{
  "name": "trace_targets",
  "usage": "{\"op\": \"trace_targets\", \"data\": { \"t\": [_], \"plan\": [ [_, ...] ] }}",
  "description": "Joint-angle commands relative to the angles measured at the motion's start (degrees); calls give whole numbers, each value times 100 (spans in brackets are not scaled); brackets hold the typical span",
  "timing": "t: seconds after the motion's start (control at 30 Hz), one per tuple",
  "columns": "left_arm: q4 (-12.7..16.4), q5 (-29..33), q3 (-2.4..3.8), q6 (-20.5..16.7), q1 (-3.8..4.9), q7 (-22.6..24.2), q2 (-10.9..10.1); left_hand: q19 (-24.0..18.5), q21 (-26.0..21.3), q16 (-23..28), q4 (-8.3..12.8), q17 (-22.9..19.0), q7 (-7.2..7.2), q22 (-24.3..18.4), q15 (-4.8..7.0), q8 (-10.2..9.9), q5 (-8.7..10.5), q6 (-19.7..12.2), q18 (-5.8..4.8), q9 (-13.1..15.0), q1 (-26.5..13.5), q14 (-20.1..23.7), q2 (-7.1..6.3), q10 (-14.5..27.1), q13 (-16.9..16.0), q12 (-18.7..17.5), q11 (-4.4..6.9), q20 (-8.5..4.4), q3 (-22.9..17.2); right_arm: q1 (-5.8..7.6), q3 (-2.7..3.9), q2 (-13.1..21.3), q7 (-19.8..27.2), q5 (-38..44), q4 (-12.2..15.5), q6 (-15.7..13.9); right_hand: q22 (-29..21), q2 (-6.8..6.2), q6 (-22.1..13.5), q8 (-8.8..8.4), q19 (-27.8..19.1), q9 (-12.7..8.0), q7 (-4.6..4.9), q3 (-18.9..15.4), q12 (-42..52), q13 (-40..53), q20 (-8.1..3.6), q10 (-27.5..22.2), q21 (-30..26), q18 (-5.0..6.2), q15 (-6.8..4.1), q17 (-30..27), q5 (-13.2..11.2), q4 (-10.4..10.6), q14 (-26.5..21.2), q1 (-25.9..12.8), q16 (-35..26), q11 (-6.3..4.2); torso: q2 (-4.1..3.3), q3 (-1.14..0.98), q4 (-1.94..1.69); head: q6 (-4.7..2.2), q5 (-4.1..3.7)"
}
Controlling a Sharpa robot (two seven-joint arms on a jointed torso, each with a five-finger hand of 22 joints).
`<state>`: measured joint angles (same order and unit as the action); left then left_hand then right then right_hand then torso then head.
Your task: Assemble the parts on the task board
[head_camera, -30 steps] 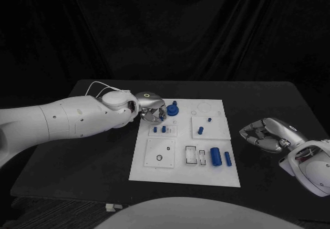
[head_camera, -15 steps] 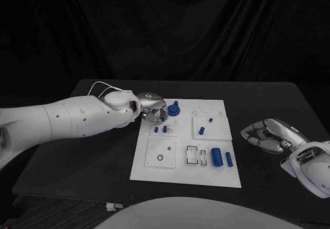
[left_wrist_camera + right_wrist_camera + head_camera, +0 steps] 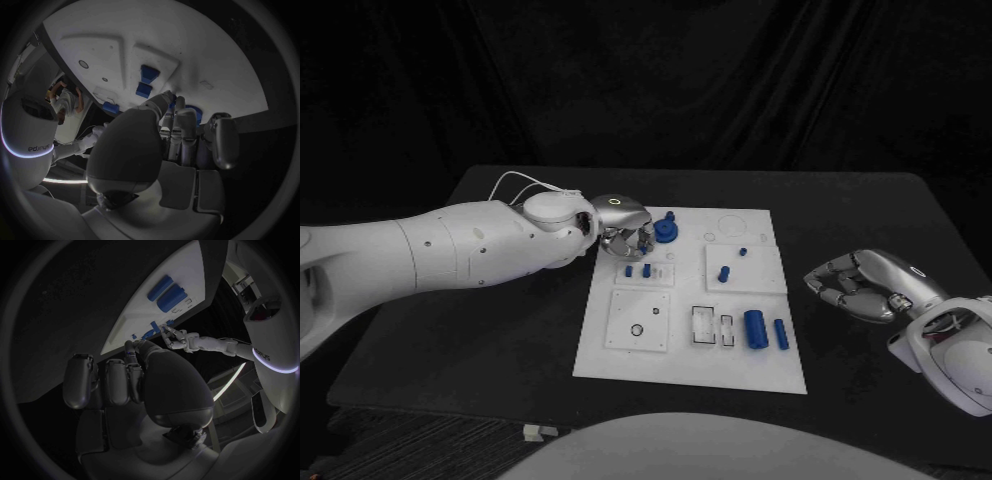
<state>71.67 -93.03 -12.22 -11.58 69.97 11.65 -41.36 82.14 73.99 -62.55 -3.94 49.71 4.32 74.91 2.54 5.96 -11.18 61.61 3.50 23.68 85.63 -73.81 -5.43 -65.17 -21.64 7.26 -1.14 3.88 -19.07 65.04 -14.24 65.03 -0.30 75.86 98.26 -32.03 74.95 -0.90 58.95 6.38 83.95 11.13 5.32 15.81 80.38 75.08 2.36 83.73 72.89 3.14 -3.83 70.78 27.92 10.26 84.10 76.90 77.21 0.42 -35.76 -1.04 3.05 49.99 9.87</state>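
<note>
The white task board (image 3: 672,352) lies mid-table. At its far left corner stands a blue round part with a peg on top (image 3: 666,232). My left hand (image 3: 623,228) is at that part and grips a small blue peg between thumb and fingers; in the left wrist view the blue round part (image 3: 192,113) peeks out between the fingers of the left hand (image 3: 169,145). My right hand (image 3: 865,283) hovers off the board's right side, fingers curled in with nothing in them. Two blue cylinders (image 3: 764,329) lie on the board's near right.
Small blue pegs (image 3: 638,270) stand in the plate just near the left hand, another peg (image 3: 724,273) and a small stub (image 3: 743,252) to their right. White slots (image 3: 711,326) sit beside the cylinders. Bare black table (image 3: 502,330) surrounds the board.
The left hand has crept slightly right, but the blue round part has not shifted with it. The right hand has hardly moved.
</note>
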Motion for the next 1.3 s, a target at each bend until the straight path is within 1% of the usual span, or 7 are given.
{"op": "trace_targets", "data": {
  "t": [0.03,0.37,0.6,0.87,1.07,1.23,1.3],
  "plan": [
    [-17,12,-9,-19,-39,11,46,14,24,22,16,7,0,1064,13,-5,-22,25,-10,1,28,30,10,-51,7,-36,-13,-6,-29,-16,3,0,-46,14,13,36,1020,-36,41,-28,3,8,11,-4,-23,203,39,10,-13,49,36,-7,21,-31,264,30,-28,12,0,2,11,1,7],
    [-46,12,-9,94,-49,-73,53,-42,-76,129,72,-147,-86,1036,16,-160,-43,-205,10,-53,16,118,-64,-2,25,-120,0,-10,-59,-19,3,1,-50,14,15,40,1020,-36,41,-28,3,8,11,-4,-23,203,39,10,-13,49,36,-7,21,-31,264,30,-28,12,8,-3,6,1,8],
    [-58,12,-9,78,-52,-157,13,-277,-452,444,60,-555,-334,941,-77,-249,173,-860,76,-192,-104,477,-231,211,68,-286,-106,41,-108,-21,3,3,-43,14,10,38,1021,-35,44,-29,4,10,10,-2,-21,207,39,12,-12,49,36,-7,20,-36,264,31,-27,12,6,3,5,1,-10],
    [-54,12,-8,-423,-52,-53,-68,-622,-987,735,-52,-980,-582,817,-178,-233,490,-1488,163,-394,-222,972,-329,1188,63,-331,-204,137,14,-23,3,16,-20,14,10,53,1022,-50,46,-29,6,12,12,-12,-22,206,39,12,-9,48,36,-8,17,-35,264,19,-27,13,-1,5,4,1,-34],
    [-79,12,-8,-873,-50,79,-188,-756,-1211,814,-59,-1126,-631,766,-161,-191,488,-1464,203,-433,-167,1152,-284,1383,-20,-223,-151,158,82,-23,3,51,-17,14,33,39,1021,-61,48,-30,4,13,12,-19,-27,200,39,9,-14,49,36,-13,16,-34,264,11,-29,14,-4,1,5,1,-12],
    [-80,203,-7,-1189,-4,244,-411,-1633,-2617,1207,-224,-1341,-577,441,-173,-123,659,-1181,404,-489,-173,1715,-254,1443,-255,212,-77,233,177,1,4,170,-19,14,158,-56,1037,-70,49,-31,25,15,11,-23,-28,199,39,8,43,37,36,40,15,-36,273,7,7,13,-5,2,9,1,-6],
    [-87,563,-7,-1256,49,394,-497,-2706,-4084,1557,-333,-1450,-529,115,-249,-50,741,-994,573,-496,-142,2128,-262,1439,-343,416,-29,286,199,71,5,233,-17,14,224,-110,1049,-92,55,-31,41,18,12,-39,-64,155,38,-15,83,29,36,87,6,-29,284,-13,43,13,-6,5,1,1,-36]
  ]
}}
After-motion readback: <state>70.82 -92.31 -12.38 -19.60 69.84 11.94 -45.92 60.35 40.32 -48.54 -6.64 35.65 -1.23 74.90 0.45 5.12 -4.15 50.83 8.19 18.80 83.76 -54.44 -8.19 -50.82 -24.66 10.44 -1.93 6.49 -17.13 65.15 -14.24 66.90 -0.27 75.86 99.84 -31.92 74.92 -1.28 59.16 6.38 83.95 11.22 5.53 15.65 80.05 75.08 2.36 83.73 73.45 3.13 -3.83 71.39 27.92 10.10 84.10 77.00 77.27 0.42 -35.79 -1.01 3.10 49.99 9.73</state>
